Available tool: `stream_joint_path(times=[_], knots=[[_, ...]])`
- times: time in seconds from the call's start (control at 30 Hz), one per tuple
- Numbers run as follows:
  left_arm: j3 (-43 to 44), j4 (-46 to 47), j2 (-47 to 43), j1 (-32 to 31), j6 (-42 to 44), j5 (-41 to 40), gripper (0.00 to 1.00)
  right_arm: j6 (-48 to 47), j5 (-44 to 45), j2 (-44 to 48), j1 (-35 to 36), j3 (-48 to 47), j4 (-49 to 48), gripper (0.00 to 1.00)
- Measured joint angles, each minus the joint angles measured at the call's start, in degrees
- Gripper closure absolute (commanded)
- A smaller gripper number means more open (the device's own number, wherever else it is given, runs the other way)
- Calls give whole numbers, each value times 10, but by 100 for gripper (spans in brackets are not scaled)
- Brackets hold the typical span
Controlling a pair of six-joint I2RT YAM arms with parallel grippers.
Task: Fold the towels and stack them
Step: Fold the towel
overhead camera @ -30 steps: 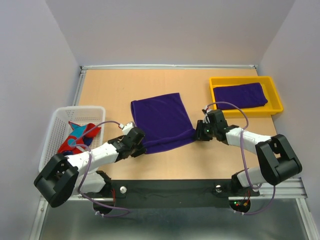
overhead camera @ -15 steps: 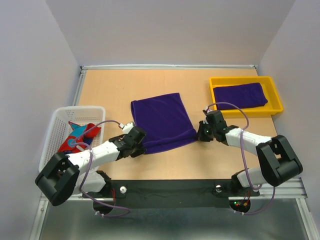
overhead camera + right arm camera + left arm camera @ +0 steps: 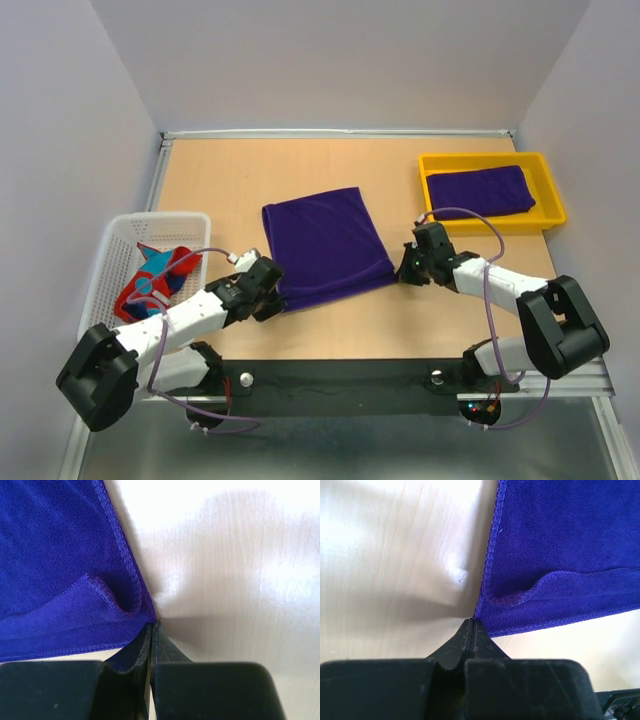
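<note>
Purple folded cloth towel (image 3: 478, 190): lying done in yellow plastic tray (image 3: 490, 157).
Spread purple cloth towel (image 3: 325, 245): I'm pinching its near corners, left gripper (image 3: 472, 626) and right gripper (image 3: 152, 629) clamped.

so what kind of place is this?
Probably a lab robot bench: left arm and right arm bolted to a wooden table, plain walls boxing it in, towel laid out between basket and tray.

My top camera looks down from behind the arm bases (image 3: 200, 362) toward 12 o'clock, taking in the whole table (image 3: 225, 180). My wrist cameras sit very close; each shares one near corner of the towel (image 3: 322, 240) with it.
</note>
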State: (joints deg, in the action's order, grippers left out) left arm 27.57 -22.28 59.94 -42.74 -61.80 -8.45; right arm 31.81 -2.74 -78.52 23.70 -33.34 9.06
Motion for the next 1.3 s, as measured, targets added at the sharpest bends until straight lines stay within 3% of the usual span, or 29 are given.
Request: stream_joint_path(times=[0.2,0.3,0.5,0.63,0.73,0.87,1.07,1.3], knots=[[-2,17,44,1,6,24,94,2,-4,5,0,1,11,92],[-2,23,46,1,11,30,76,0,-6,10,0,1,20,82],[-9,2,5,1,12,32,59,-6,-2,35,0,1,47,68],[-8,-33,-54,1,12,27,35,-31,-4,59,0,-9,77,48],[5,-63,-84,1,16,21,20,-64,-22,62,0,-45,97,44],[56,-85,-85,1,34,15,18,-117,-47,57,0,-103,100,43],[98,-73,-50,1,72,7,24,-172,-87,4,0,-151,100,45],[134,-24,64,1,157,6,26,-216,-106,-80,0,-186,103,46]])
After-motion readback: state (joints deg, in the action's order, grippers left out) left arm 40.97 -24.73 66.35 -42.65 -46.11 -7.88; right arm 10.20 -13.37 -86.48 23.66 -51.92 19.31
